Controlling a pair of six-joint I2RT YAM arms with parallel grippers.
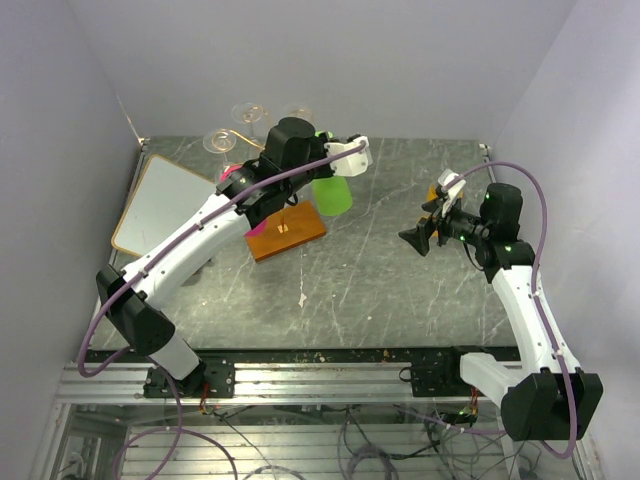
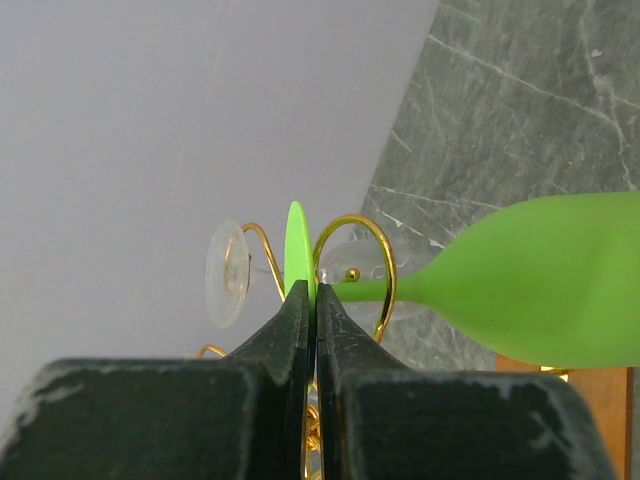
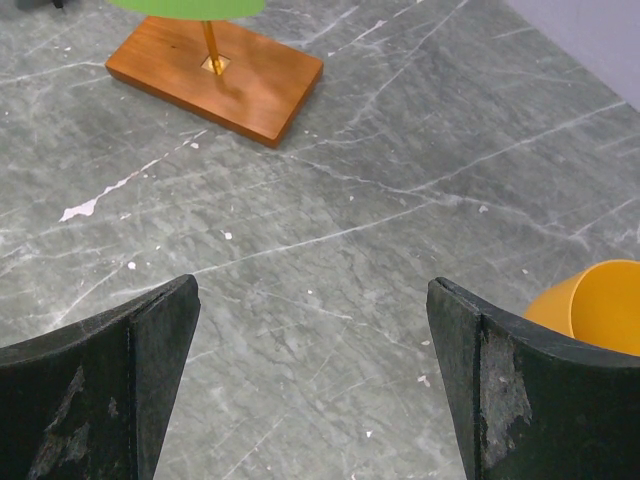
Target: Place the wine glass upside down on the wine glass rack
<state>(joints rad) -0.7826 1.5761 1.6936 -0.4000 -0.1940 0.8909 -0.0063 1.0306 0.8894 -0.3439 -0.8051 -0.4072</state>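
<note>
Because the left tool (image 2: pixel 316 300) is clamped tight on the flat foot (image 2: pixel 297 245) of the green wine glass (image 2: pixel 540 280), pinching the disc by both faces, the whole glass hangs off that one thin plate. From the tips the stem runs off to the tool's right and swells into the bowl, which sits just above the wooden base (image 1: pixel 288 233) of the wine glass rack (image 2: pixel 370 235).

To my eye the glass is opaque, likely plastic: light, stiff, not very breakable, but smooth enough to swivel in a pinch like this. The foot looks like the right place to hold it, since the stem must stay free to slide into a wire arm.

Just beyond the tips a gold scroll arm curls around the stem's line, close behind the foot. Past it, to the tool's left, hang clear glasses (image 2: pixel 228 272), which look far more fragile and would not take a knock. Behind those is only the pale wall.

Off to the side the right tool (image 3: pixel 312 290) is spread wide and holds nothing, above the grey bench (image 3: pixel 400 150). An orange cup (image 3: pixel 595 300) sits just to its right; the rack's base lies well ahead, to its left.
</note>
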